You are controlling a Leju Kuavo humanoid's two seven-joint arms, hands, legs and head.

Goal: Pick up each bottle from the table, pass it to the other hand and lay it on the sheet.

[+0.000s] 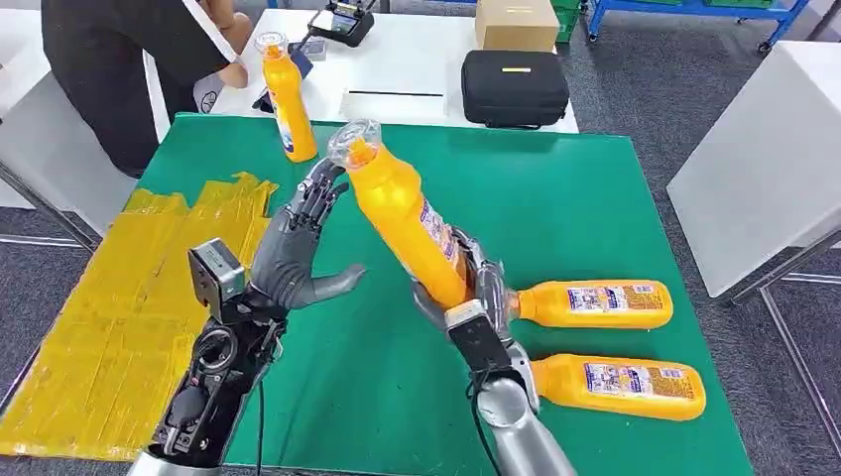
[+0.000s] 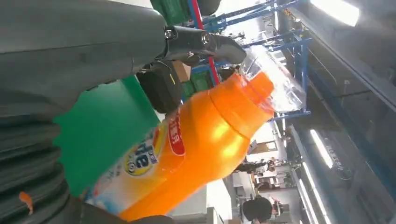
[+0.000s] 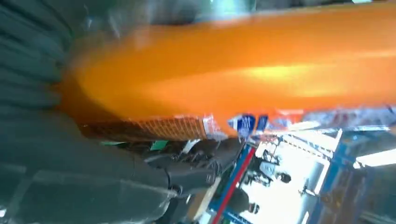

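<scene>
Bottles, four orange ones, sit around the green mat [image 1: 585, 198], which serves as the landmark. On the mat's left part lies the yellow sheet [image 1: 119, 307], crinkled and flat, with nothing on it. Past the mat's far left corner a person [image 1: 119, 59] in dark clothes leans over the white table [image 1: 417, 59]. At that far left corner of the mat a standing bottle [image 1: 288, 99] is upright, with the person's hand just beside it. Over the mat's near left part the left hand [image 1: 298, 253] is raised, palm turned toward the mat's middle, fingers spread and thumb out, holding nothing; its fingertips [image 1: 322, 188] are just beside the neck of the held bottle [image 1: 407, 223], and the head view does not settle whether they touch. That bottle is tilted above the mat's centre, its clear cap pointing up and toward the far left corner, its base gripped in the right hand [image 1: 461, 297], whose fingers wrap the lower body. The left wrist view shows the same bottle [image 2: 196, 149] close to the palm, label facing the camera. On the mat's near right part two more lie on their sides, caps toward the centre: the far lying bottle [image 1: 595, 304] and, nearer the mat's front edge, the near lying bottle [image 1: 620, 385]. Beyond the mat's far edge a black case [image 1: 514, 87] and a cardboard box [image 1: 516, 25] rest on the white table.
</scene>
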